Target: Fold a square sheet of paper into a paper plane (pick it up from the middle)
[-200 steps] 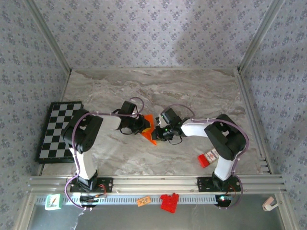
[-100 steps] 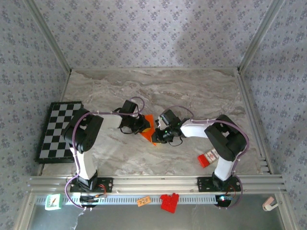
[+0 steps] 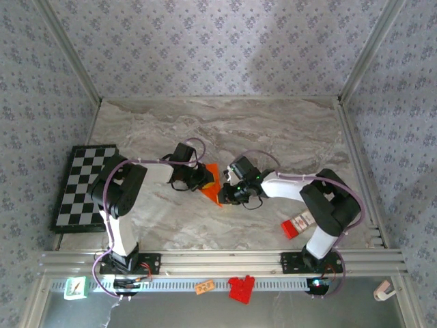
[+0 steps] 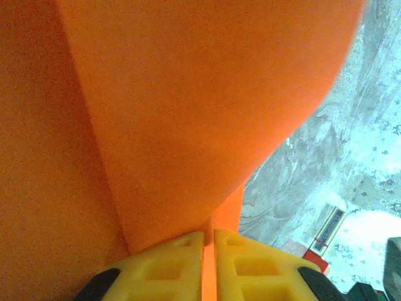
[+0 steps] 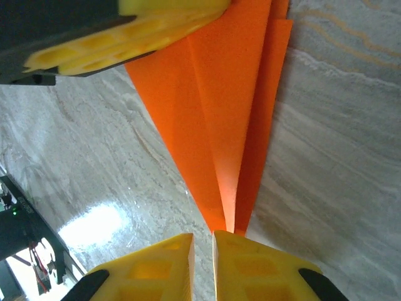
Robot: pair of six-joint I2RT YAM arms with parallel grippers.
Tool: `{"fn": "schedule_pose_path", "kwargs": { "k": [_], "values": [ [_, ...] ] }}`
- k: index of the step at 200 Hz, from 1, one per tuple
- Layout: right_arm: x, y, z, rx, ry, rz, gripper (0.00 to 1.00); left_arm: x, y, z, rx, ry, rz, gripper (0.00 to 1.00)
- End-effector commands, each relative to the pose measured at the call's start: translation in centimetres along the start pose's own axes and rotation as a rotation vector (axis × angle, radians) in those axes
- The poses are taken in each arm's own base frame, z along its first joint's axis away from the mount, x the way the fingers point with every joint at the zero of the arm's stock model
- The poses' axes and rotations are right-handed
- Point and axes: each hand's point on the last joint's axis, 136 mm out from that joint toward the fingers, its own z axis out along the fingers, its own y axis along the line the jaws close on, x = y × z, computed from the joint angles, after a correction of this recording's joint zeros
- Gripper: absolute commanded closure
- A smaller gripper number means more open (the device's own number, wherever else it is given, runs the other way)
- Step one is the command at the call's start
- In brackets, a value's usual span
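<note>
The square sheet of paper (image 3: 212, 182), bright orange, is folded into a slim pointed dart and held just above the marble between the two arms. My left gripper (image 4: 208, 235) is shut on its wide end, with an orange edge pinched between the yellow fingers (image 4: 169, 266). In the right wrist view the paper (image 5: 213, 113) narrows to a point that ends against one fingertip of my right gripper (image 5: 202, 238). Those jaws stand almost together, and only marble shows in the slit between them. From above, the left gripper (image 3: 204, 180) and right gripper (image 3: 224, 194) flank the paper.
A black-and-white checkerboard (image 3: 85, 184) lies at the table's left edge. A small red-and-white box (image 3: 298, 224) sits near the right arm's base. Red plastic blocks (image 3: 240, 287) and a small orange tag (image 3: 203, 287) rest on the front rail. The marble table (image 3: 273, 130) stretches behind the arms.
The right arm's elbow has swung out to the right and towards the front. Both grippers and the paper have stayed almost in place.
</note>
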Motion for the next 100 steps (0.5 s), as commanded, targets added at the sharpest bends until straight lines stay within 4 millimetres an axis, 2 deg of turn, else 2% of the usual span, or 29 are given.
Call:
{"fn": "schedule_pose_path", "kwargs": {
  "k": [1,32,66,89,100],
  "values": [
    [0.3,-0.3,1.0,0.021,0.032,0.015,0.83,1.7,5.4,0.9,-0.159,0.03,-0.104,0.87],
    [1.6,-0.9,1.6,0.049,0.074,0.029,0.83,1.9,6.7,0.7,-0.225,0.027,-0.131,0.87],
    [4.0,-1.8,1.5,0.073,0.123,0.058,0.84,2.1,8.7,0.7,-0.318,0.024,-0.169,0.89],
    [5.5,-2.3,1.1,0.079,0.143,0.082,0.84,2.1,9.0,0.8,-0.327,0.024,-0.173,0.89],
    [5.6,-2.3,0.6,0.081,0.137,0.08,0.84,2.0,8.9,0.7,-0.325,0.023,-0.17,0.89]
  ]
}}
